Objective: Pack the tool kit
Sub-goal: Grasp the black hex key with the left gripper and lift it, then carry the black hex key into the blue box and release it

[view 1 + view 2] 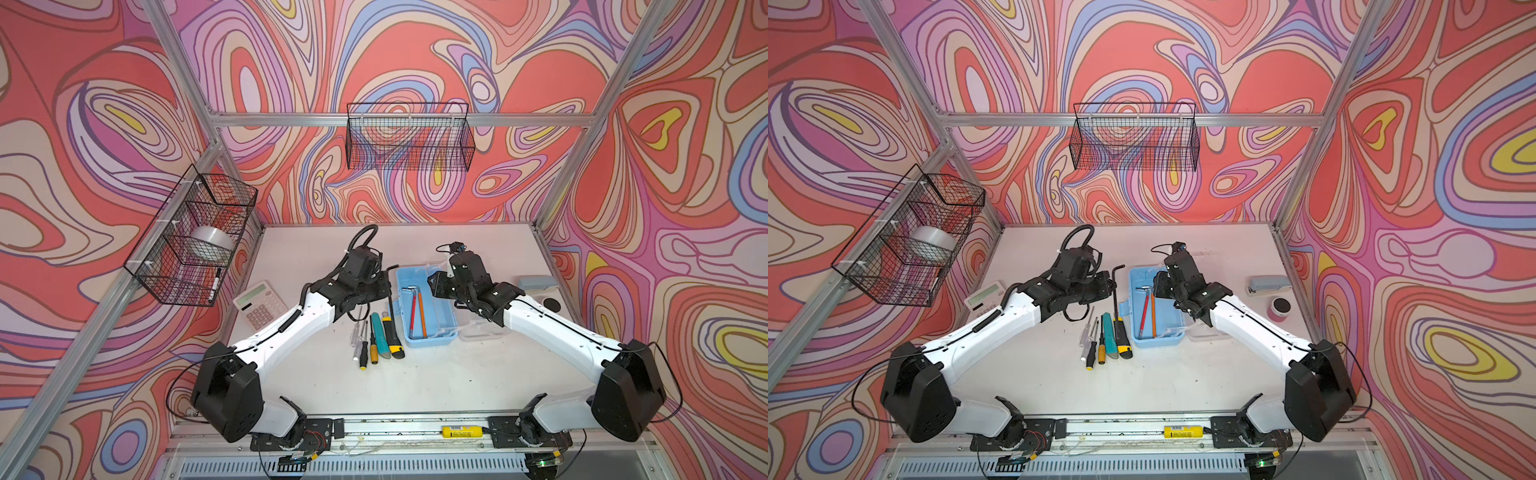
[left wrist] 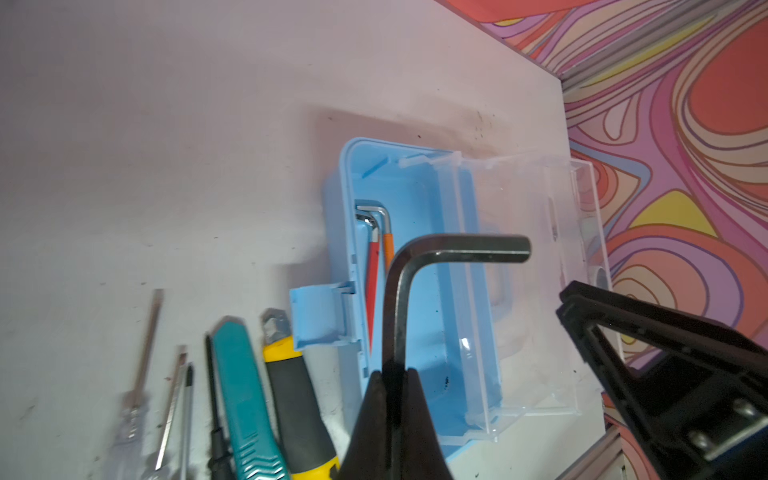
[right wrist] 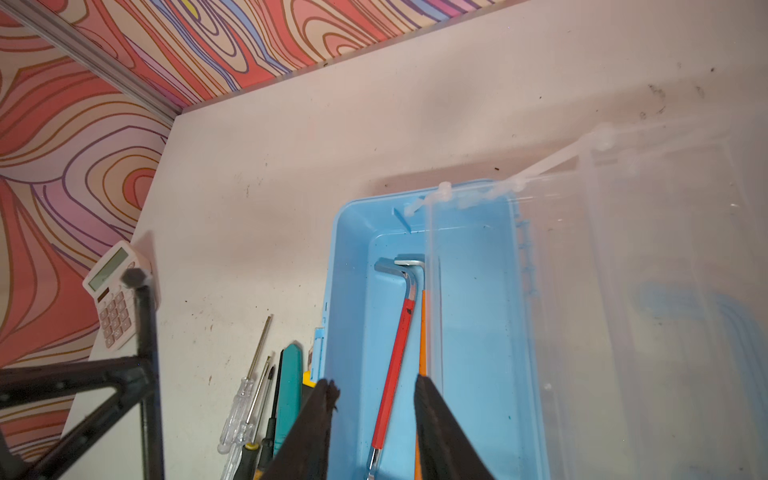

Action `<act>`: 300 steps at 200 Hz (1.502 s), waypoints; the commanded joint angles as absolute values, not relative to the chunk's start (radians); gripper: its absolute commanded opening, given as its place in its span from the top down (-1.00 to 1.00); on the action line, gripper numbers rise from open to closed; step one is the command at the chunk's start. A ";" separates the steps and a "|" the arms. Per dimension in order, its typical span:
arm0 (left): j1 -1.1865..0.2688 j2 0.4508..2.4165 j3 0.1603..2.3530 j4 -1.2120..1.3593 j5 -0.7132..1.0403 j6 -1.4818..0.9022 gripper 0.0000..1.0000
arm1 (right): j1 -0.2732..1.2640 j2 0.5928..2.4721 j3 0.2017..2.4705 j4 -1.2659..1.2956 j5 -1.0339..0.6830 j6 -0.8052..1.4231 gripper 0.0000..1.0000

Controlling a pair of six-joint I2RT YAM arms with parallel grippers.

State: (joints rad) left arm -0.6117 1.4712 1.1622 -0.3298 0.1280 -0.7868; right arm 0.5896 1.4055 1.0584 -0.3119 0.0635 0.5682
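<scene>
Clamping the black hex key (image 2: 457,249) by its long shaft, the left gripper (image 2: 392,374) hangs just outside the latch-side wall of the light-blue box (image 2: 419,199). The shaft runs roughly along the box's length and the short leg points across its opening. The red hex key (image 3: 395,353) and orange hex key (image 3: 422,332) lie lengthwise inside, leaving the hinge-side floor bare. The clear lid (image 2: 540,332) lies flat beyond the hinge. The right gripper (image 3: 374,384), part open and empty, hovers over the box and likely crowds the drop.

Open light-blue box (image 1: 439,322), two hex keys (image 1: 414,311) inside
</scene>
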 commanded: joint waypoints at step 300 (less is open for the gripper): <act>-0.660 2.048 1.511 -0.319 0.256 -0.847 0.72 | 0.568 1.362 0.966 -0.260 0.066 0.585 0.28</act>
State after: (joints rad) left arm -0.6556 2.0472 1.4780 -0.3000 0.2546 -0.8608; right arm 0.5705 1.3758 0.9764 -0.2760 0.0704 0.5819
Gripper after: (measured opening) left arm 0.125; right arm 0.360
